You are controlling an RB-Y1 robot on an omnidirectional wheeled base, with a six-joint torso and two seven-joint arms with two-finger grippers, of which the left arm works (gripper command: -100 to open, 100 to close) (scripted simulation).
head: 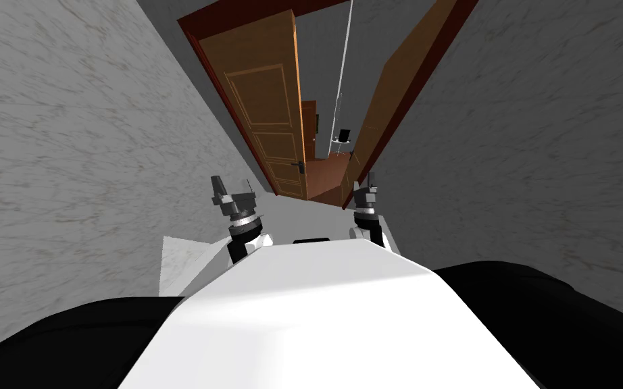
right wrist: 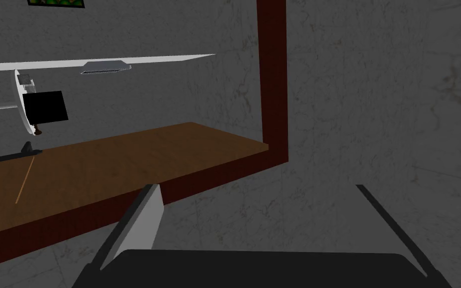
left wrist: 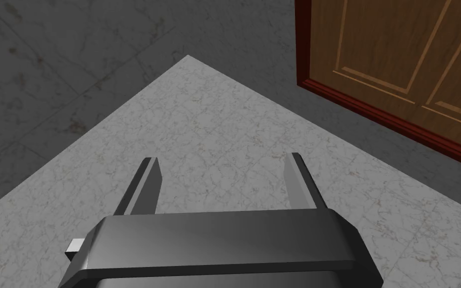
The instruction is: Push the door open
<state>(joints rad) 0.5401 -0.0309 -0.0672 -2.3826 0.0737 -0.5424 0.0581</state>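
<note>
- The left claw (left wrist: 222, 159) hangs over the floor with its two thin grey fingers (left wrist: 143, 189) spread wide, and bare floor shows between them.
- The fingers rise from a dark, box-like body (left wrist: 224, 245), and a small pale stub (left wrist: 76, 246) juts from one side of it.
- Ahead of the claw, the pale, marble-veined floor (left wrist: 214, 115) narrows to a point.
- Dark grey veined walls (left wrist: 74, 55) close in on both sides of that point.
- Past the finger on the side away from the stub, well apart from the claw, stands a brown door (left wrist: 399, 45) with raised panel mouldings.
- A dark red frame (left wrist: 374, 112) runs along two edges of the door, and the claw touches neither.
</note>
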